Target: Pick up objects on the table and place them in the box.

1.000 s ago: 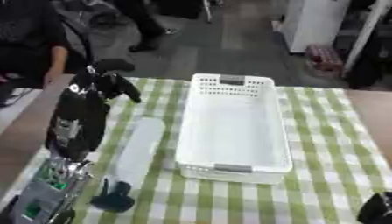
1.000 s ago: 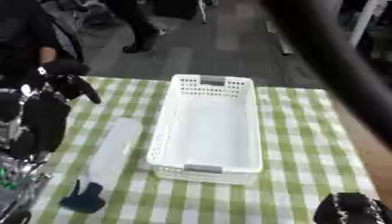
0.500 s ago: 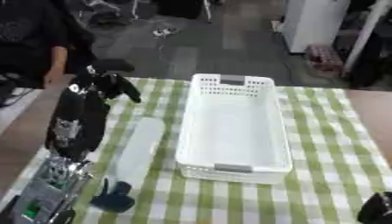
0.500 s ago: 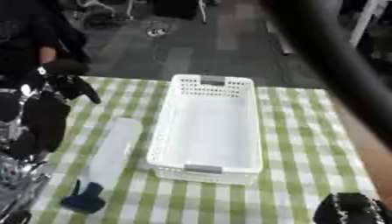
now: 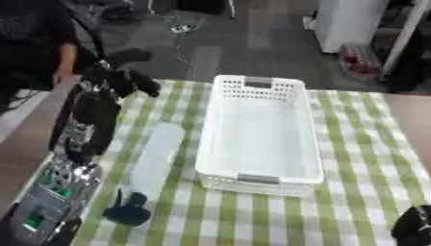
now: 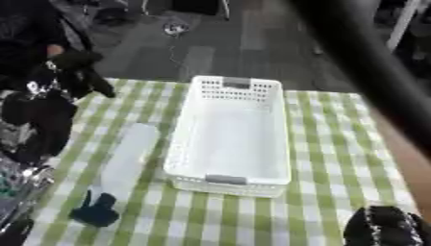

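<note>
A white spray bottle (image 5: pixel 154 156) lies on the checked cloth just left of the box, its dark blue trigger head (image 5: pixel 126 211) toward me. The box is a white plastic basket (image 5: pixel 295 120) in the middle of the table, with nothing in it. My left arm rises along the table's left side. Its hand (image 5: pixel 124 80) hangs over the far left corner, fingers spread toward the right, holding nothing, raised to the left of the bottle. My right hand (image 6: pixel 383 228) hovers at the lower right corner with its fingers up, far from the bottle and the basket.
The green and white checked cloth (image 5: pixel 362 163) covers the table. My left forearm (image 5: pixel 84 125) and its silver joint (image 5: pixel 50 192) run beside the bottle along the left edge. A person (image 5: pixel 33 43) sits past the far left corner.
</note>
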